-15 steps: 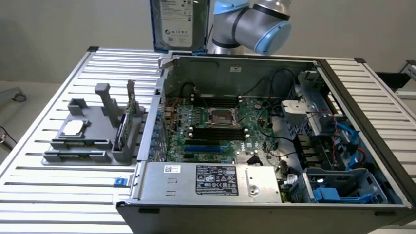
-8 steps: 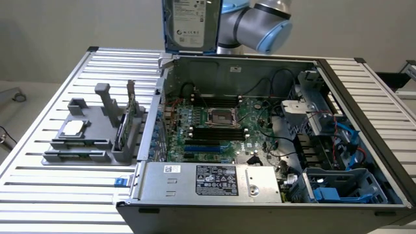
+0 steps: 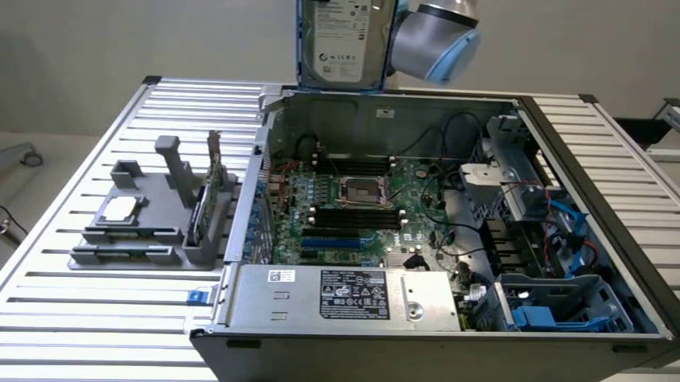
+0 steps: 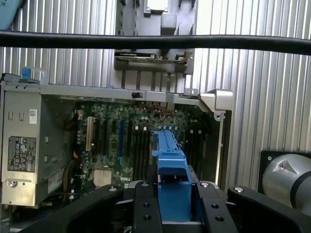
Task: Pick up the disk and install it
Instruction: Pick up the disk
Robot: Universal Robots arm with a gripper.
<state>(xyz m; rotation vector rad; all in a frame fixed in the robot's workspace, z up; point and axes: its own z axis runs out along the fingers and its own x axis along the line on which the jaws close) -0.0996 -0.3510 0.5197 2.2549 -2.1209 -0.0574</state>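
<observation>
The disk (image 3: 342, 40) hangs upright high over the back wall of the open computer case (image 3: 266, 127). Its white printed label faces the camera and a blue carrier edge runs down its side. The arm's grey and blue wrist joint (image 3: 432, 41) sits right beside it. In the wrist view my gripper (image 4: 174, 206) is shut on the disk (image 4: 171, 160), its blue carrier clamped between two black fingers (image 4: 145, 206). The motherboard (image 4: 131, 141) lies far beneath it.
A drive cage with blue carriers (image 3: 558, 306) sits in the case's near corner at the exterior view's right. The grey power-supply box (image 3: 340, 296) fills the near side. A grey fixture (image 3: 149, 219) holding parts stands on the slatted table (image 3: 85, 310). A black cable (image 4: 155, 41) crosses the wrist view.
</observation>
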